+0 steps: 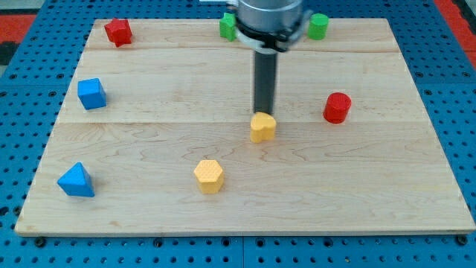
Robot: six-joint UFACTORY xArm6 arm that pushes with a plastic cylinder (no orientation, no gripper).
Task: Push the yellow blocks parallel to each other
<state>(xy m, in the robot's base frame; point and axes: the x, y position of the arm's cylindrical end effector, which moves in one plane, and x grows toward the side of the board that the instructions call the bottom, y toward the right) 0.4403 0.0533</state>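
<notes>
Two yellow blocks lie on the wooden board (372, 193). One yellow block (262, 128), shape unclear, sits near the middle. A yellow hexagonal block (209, 176) lies lower and to the view's left of it. My tip (263, 113) is at the top edge of the middle yellow block, touching it or nearly so, on the side toward the view's top. The rod rises straight up to the arm's body at the view's top.
A red cylinder (337, 107) stands at the right. A red star-like block (117, 31) is top left. Two green blocks (227, 27) (318, 26) flank the arm at the top. A blue cube (91, 94) and a blue triangle (76, 181) are at the left.
</notes>
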